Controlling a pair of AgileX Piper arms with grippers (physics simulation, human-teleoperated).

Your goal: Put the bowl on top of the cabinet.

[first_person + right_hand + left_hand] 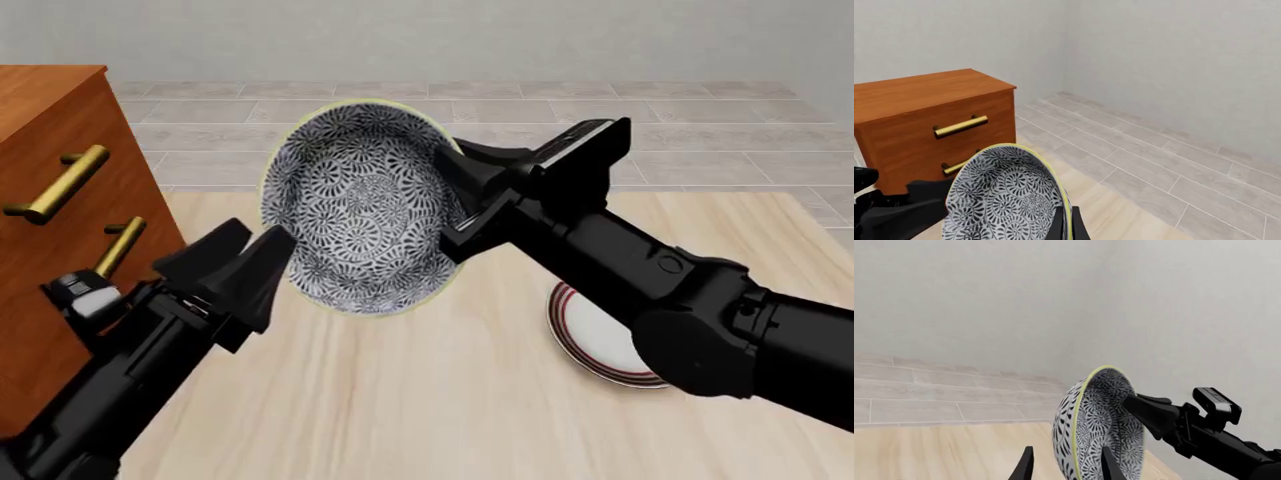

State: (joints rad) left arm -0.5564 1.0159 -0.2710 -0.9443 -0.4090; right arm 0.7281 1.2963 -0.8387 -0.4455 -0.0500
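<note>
The blue-and-white floral bowl (354, 205) hangs in the air above the table, tipped on its edge with its inside towards the front camera. My right gripper (461, 200) is shut on the bowl's right rim, one finger lying against the inside. My left gripper (254, 255) is at the lower left rim. In the left wrist view its fingers (1026, 466) stand apart on either side of the bowl (1104, 430) wall, open. The reddish-brown cabinet (54, 150) stands at the far left, its top roughly level with the bowl. The right wrist view shows the bowl (1004, 200) before the cabinet (927, 120).
A flat white plate with red rings (601, 345) lies on the wooden table (441, 400) under my right arm. The cabinet's brass handles (60, 185) face right. Grey tiled floor and pale walls lie beyond the table.
</note>
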